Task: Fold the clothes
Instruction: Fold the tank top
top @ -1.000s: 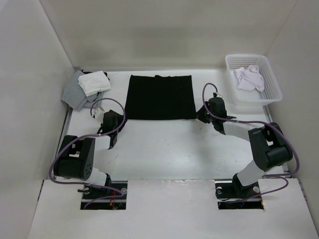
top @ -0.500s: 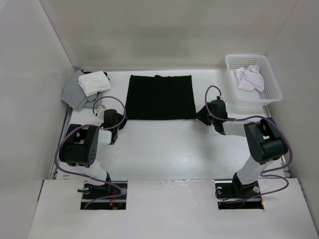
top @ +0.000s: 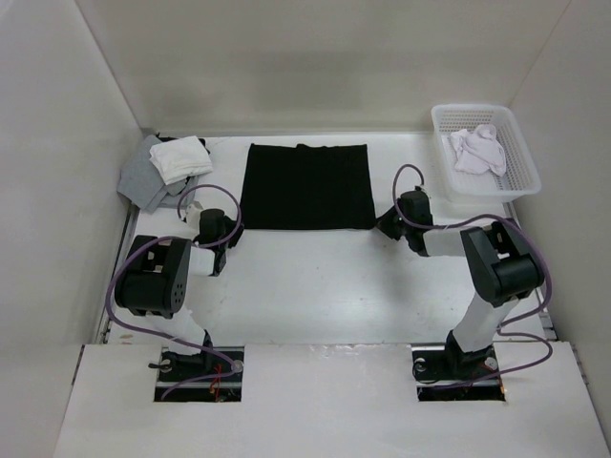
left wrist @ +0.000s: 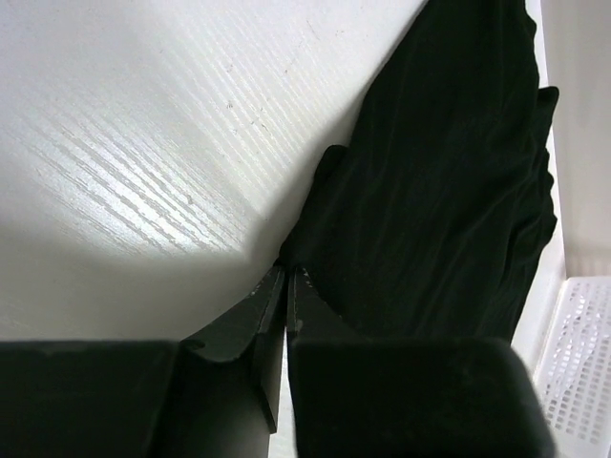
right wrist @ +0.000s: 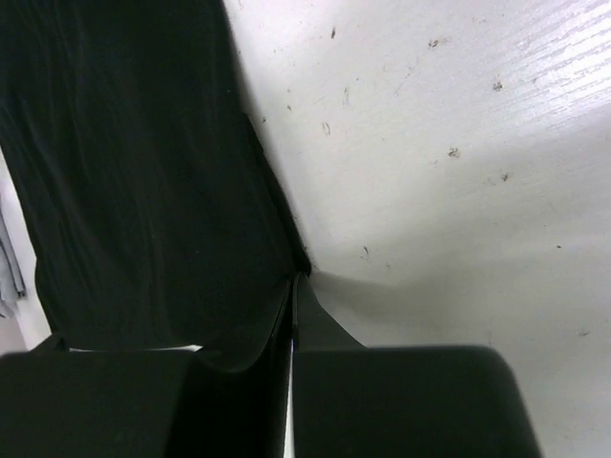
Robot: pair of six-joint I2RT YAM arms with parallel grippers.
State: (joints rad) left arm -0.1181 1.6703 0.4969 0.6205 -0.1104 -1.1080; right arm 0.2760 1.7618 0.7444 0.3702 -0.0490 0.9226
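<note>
White table [top: 315, 286] with a fine wood-grain finish, enclosed on three sides by plain off-white panels: back wall [top: 315, 67], left wall [top: 57, 191] and right wall [top: 578, 134]. A flat white board [top: 325, 410] runs along the table's near edge. Lighting is soft and even, and shadows are faint. The left wrist view shows a bright sheen [left wrist: 124, 181] across the grain. The right wrist view shows small dark specks [right wrist: 449, 151] on the surface.

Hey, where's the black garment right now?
In the top view the black garment lies flat at the far middle of the table, between the cloth pile on its left and the basket on its right.
</note>
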